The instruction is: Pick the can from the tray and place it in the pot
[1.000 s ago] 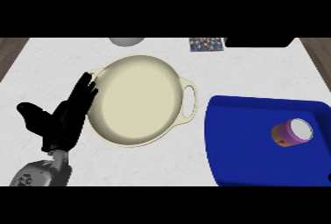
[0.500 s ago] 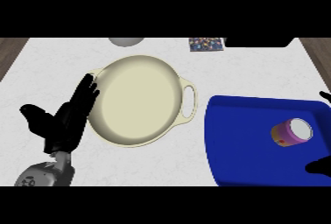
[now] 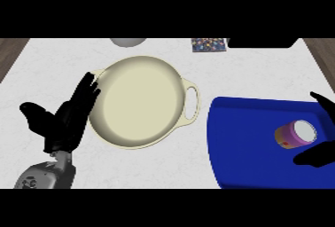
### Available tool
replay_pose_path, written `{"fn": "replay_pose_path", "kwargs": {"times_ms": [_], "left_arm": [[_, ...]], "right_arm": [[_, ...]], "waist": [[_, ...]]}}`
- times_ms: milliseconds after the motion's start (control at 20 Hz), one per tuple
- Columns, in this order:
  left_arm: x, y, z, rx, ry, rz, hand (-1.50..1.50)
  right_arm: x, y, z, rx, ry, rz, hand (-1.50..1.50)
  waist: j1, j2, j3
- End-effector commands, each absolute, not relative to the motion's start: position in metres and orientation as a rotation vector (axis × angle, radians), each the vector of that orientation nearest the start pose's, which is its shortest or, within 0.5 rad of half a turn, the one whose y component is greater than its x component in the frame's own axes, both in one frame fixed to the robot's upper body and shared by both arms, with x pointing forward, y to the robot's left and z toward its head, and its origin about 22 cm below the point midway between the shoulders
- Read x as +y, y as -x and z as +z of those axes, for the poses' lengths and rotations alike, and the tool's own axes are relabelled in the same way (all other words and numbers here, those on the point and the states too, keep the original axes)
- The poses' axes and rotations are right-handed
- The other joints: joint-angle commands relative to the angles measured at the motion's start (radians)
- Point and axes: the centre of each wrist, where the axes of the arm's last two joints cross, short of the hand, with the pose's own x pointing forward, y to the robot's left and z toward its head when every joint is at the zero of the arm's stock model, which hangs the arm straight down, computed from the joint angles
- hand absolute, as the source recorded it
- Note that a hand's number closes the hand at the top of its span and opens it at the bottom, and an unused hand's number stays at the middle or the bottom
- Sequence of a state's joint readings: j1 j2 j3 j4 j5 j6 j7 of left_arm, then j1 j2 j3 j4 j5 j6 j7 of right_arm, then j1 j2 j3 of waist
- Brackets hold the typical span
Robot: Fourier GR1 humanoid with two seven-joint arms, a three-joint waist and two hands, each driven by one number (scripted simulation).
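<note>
Can (image 3: 296,135) stands on blue tray (image 3: 248,146), ungrasped; right hand (image 3: 321,155) spread open around it; pot (image 3: 138,106) empty; left hand (image 3: 65,122) open, resting

A small purple can with a pale lid and a yellow label band (image 3: 296,135) stands upright in my blue plastic tray (image 3: 248,146), right of the frame, its lid facing up. The cream-coloured, shallow round pot with side handles (image 3: 141,106) sits empty at centre-left, just beside the tray.
</note>
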State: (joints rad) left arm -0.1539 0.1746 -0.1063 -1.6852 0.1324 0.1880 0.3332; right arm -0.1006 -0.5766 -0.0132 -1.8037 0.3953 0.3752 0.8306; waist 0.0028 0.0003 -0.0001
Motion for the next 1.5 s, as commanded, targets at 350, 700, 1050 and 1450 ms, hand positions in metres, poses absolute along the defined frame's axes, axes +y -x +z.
{"fn": "replay_pose_path", "kwargs": {"times_ms": [350,700,1050,1450], "left_arm": [[0.224,-0.264,0.069,-1.468,-0.021,-0.01,0.0],[0.224,-0.258,0.052,-1.469,-0.015,-0.02,0.0],[0.248,-0.261,0.058,-1.463,-0.017,-0.023,0.0],[0.216,-0.256,0.061,-1.481,-0.01,-0.006,0.0]], "right_arm": [[-0.312,-0.269,0.104,-0.751,0.858,0.78,-1.5],[-0.327,-0.28,0.072,-0.605,0.85,0.81,-1.5],[-0.319,-0.296,0.077,-0.59,0.857,0.819,-1.5],[-0.326,-0.28,0.064,-0.806,0.834,0.852,1.5]], "waist": [[-0.002,-0.001,0.0],[0.0,0.001,0.0],[0.001,0.0,0.0],[-0.003,-0.001,0.0]]}}
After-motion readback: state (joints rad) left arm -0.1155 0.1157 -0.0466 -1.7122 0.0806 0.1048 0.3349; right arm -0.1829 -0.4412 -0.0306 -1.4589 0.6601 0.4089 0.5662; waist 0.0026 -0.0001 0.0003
